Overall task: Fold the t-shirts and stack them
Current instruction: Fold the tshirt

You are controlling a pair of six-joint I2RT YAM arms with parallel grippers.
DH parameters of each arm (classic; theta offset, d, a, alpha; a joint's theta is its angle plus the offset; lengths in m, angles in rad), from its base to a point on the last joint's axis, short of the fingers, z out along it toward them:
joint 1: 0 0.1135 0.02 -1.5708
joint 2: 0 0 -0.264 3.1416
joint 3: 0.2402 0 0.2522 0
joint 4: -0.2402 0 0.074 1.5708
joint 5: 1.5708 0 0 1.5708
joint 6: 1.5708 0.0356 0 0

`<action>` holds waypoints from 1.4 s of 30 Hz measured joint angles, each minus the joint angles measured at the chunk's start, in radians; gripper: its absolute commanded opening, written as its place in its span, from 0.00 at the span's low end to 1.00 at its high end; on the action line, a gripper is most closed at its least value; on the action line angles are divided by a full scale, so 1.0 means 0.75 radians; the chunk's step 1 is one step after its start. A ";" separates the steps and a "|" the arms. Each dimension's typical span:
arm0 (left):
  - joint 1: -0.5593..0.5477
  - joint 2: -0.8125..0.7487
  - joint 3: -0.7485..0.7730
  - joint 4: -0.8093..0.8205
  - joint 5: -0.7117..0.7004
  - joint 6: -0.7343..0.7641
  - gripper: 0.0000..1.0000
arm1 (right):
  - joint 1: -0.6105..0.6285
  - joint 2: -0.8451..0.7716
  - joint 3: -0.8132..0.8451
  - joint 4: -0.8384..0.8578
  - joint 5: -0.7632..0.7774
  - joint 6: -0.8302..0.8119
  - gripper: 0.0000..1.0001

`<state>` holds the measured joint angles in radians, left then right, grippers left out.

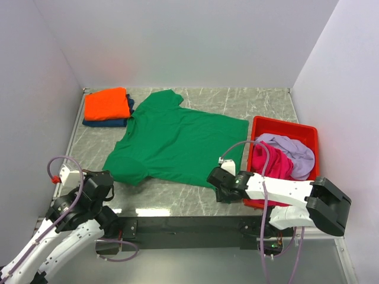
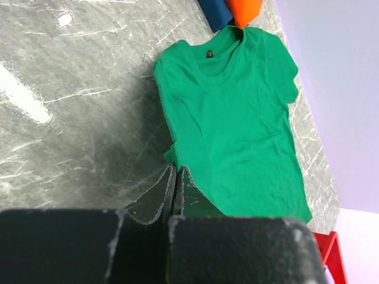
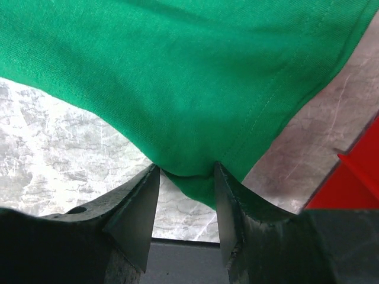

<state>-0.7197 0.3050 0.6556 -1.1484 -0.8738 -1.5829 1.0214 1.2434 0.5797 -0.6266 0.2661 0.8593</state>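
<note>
Folding the green t-shirt (image 1: 177,142): right gripper (image 3: 183,195) jaws stand open around its five-o'clock corner, left gripper (image 2: 176,183) jaws pressed together at seven; next, I reckon, hem toward twelve.

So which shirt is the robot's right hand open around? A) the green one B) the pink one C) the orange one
A: in the right wrist view, a corner of the green t-shirt is between the open jaws of the right gripper. The orange t-shirt lies folded at the far corner, and the pink t-shirt sits in the red bin.
</note>
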 measured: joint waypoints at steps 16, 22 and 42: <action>0.000 -0.017 0.022 0.024 -0.008 0.094 0.01 | 0.089 0.092 0.062 -0.064 0.040 0.039 0.03; 0.000 -0.009 0.078 0.027 -0.009 0.129 0.01 | 0.208 0.101 0.085 -0.180 0.014 0.086 0.00; -0.001 0.084 0.125 0.227 0.023 0.415 0.01 | 0.315 -0.004 0.261 -0.406 -0.106 0.050 0.00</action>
<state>-0.7204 0.3683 0.7494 -0.9779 -0.8562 -1.2720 1.2575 1.2407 0.7757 -0.9310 0.1864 0.8967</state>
